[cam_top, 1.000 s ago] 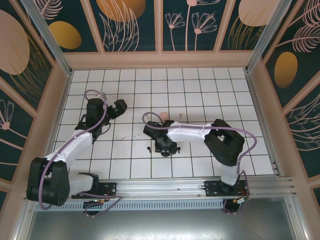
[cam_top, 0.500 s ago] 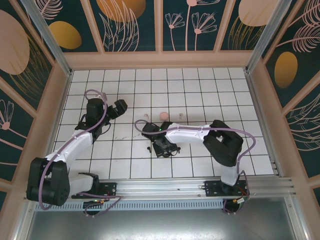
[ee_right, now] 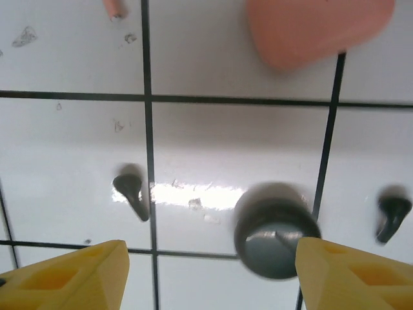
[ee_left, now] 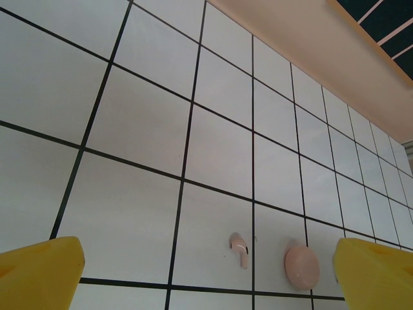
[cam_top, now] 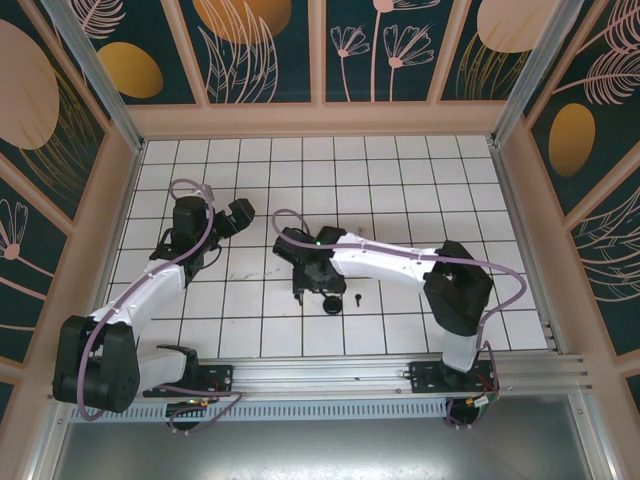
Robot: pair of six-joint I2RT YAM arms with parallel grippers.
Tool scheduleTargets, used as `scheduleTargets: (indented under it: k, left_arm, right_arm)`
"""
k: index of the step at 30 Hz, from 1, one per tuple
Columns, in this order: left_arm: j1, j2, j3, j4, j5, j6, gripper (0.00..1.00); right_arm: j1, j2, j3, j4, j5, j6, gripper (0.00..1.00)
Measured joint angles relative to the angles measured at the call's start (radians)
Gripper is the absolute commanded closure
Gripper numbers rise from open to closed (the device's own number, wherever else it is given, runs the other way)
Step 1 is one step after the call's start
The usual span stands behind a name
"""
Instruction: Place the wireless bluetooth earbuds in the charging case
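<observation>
Right gripper (ee_right: pixel 210 274) is open and empty: centre your jaws over one black earbud (ee_right: pixel 131 192) near the black case (ee_right: pixel 276 231), drop straight, pinch its stem gently.

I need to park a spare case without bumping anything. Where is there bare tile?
Bare: the far tile rows along the back wall, and the tiles beside the right wall. Crowded: mid-table, where the black case, black earbuds and the open right pincer cluster, with the coral case just beyond.
</observation>
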Motion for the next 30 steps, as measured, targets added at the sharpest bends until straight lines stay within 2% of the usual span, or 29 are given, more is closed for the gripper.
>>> scheduleTargets:
  k: [5, 10, 19, 30]
  left_arm:
    - [0.000, 0.000, 0.010, 0.001, 0.000, 0.000, 0.01]
    - [0.000, 0.000, 0.011, 0.003, 0.001, 0.000, 0.01]
    - [0.000, 0.004, 0.014, 0.004, 0.005, 0.000, 0.01]
    - [0.000, 0.004, 0.014, 0.004, 0.009, -0.003, 0.01]
  right_arm:
    - [0.000, -0.071, -0.094, 0.028, -0.035, 0.235, 0.25]
    - [-0.002, -0.085, -0.161, 0.048, -0.057, 0.369, 0.22]
    - [-0.024, -0.085, -0.233, 0.100, -0.100, 0.472, 0.20]
    - [-0.063, -0.085, -0.247, 0.148, -0.123, 0.498, 0.21]
